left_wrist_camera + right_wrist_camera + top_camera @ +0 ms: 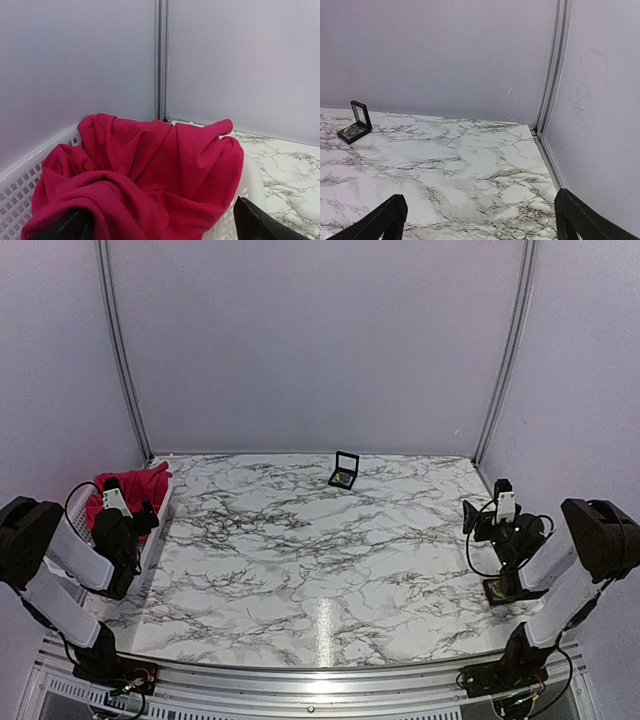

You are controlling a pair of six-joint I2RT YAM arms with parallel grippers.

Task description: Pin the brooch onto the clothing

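Observation:
The magenta-pink clothing lies bunched in a white perforated basket at the table's left edge. In the left wrist view the clothing fills the basket. My left gripper hovers over it, open and empty, with the cloth between its fingertips. The brooch, small and gold, sits in an open black case at the far middle of the table; the case also shows in the right wrist view. My right gripper is open and empty above the right side of the table.
The marble table is enclosed by grey walls with metal corner posts. The right wall stands close to my right gripper. The basket rim rises above the table surface on the left.

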